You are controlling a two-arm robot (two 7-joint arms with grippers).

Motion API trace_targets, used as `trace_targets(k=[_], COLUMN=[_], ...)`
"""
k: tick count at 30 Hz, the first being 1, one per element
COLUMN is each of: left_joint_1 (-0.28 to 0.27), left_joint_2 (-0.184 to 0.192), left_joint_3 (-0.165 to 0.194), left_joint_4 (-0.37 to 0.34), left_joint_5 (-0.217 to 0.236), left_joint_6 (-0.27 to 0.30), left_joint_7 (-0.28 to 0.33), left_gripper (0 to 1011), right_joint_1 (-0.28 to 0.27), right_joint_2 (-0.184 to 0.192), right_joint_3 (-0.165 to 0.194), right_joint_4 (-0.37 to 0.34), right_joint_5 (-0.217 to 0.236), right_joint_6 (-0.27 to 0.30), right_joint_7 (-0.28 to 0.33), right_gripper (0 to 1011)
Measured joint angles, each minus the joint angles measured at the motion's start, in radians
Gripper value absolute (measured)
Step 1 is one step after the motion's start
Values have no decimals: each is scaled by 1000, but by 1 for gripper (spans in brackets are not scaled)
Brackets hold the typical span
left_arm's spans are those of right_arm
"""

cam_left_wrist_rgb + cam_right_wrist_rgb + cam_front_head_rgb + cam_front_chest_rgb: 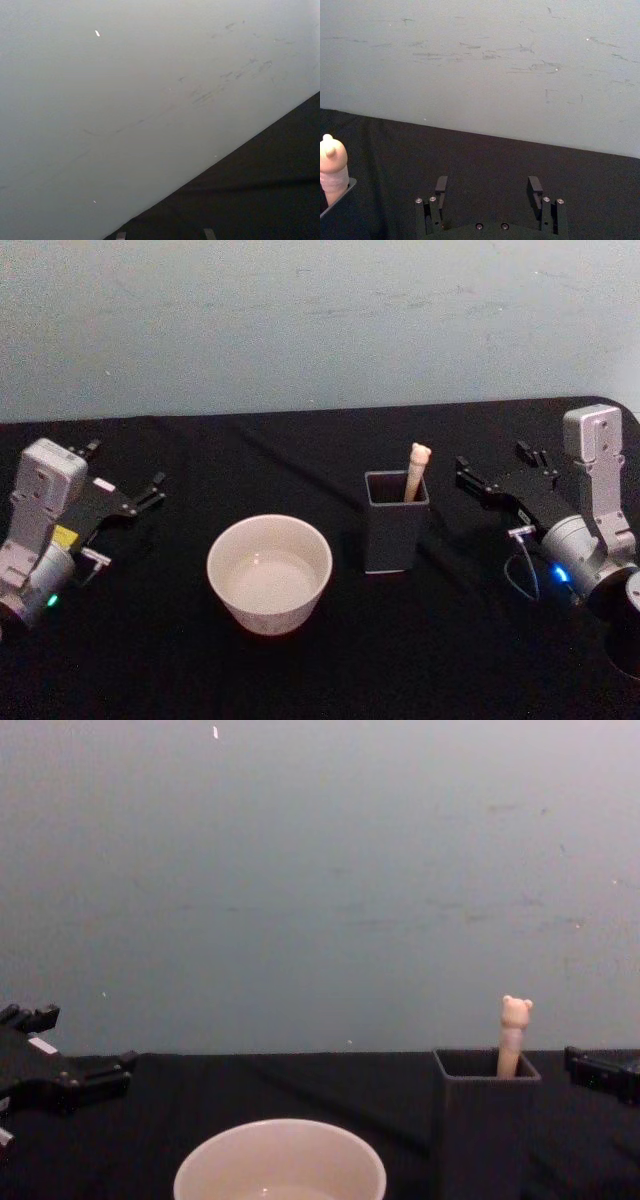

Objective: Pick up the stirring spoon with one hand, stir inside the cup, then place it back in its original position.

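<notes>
Cup [269, 573] sitting front-centre on black tablecloth [300, 455] | stirring spoon [416, 471] standing in grey holder [396, 521], bear head up | right gripper [489, 186] idling beside holder, fingers apart | left gripper [152, 490] parked far left, fingers apart | plain scuffed wall [320, 320] running behind

lab-like: black-draped table [300, 670], scuffed bare wall [300, 320]

Matte black cloth-covered table [300, 670] spans the whole work area. Pale grey-blue scuffed wall [320, 320] meets its far edge, showing dark streaks and a few white specks.
</notes>
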Motion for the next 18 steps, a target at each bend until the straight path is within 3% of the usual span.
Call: trace_targets(k=[18], left_joint_1=[0], left_joint_2=[0], left_joint_3=[0], left_joint_4=[0], left_joint_5=[0], left_joint_6=[0], left_joint_7=[0], left_gripper=[1001], right_joint_1=[0], right_joint_2=[0], right_joint_3=[0], right_joint_4=[0], right_joint_5=[0], right_joint_6=[0], right_joint_7=[0], right_gripper=[1003])
